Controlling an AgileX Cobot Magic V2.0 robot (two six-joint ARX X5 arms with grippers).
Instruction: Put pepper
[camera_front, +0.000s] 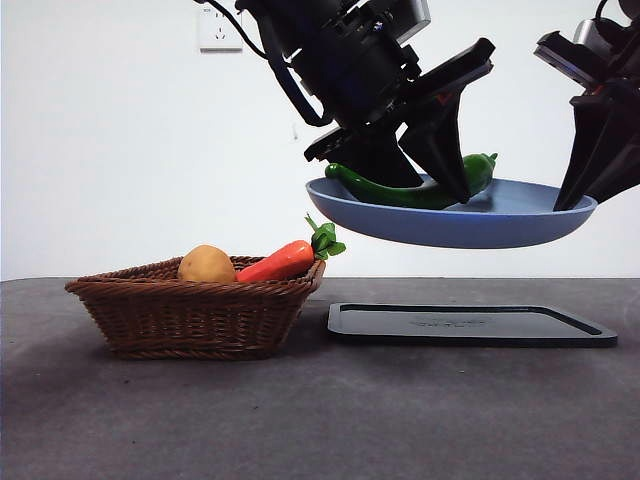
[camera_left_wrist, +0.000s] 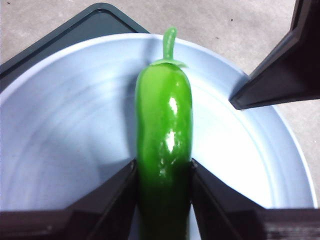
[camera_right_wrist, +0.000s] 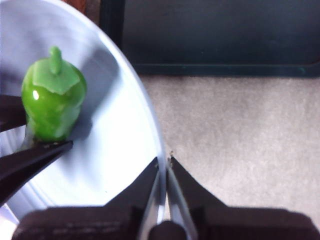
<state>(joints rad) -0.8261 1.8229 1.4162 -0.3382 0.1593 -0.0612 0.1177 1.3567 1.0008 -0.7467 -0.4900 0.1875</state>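
While in left jaws, pepper (camera_left_wrist: 165, 145) on plate (camera_left_wrist: 65, 130)

- Left claw (camera_front: 420, 175) fills the plate (camera_front: 520, 225) above the pepper (camera_left_wrist: 165, 145); right claw (camera_right_wrist: 164, 170) blocks the plate's rim.
- Below both claws, open air separates plate and tray (camera_front: 470, 325).
- Basket (camera_front: 190, 315) stands beside the tray.

Lab-like test setup, bare white wall (camera_front: 100, 150) with socket (camera_front: 219, 30), dark grey table (camera_front: 300, 420), staged toy-like vegetables
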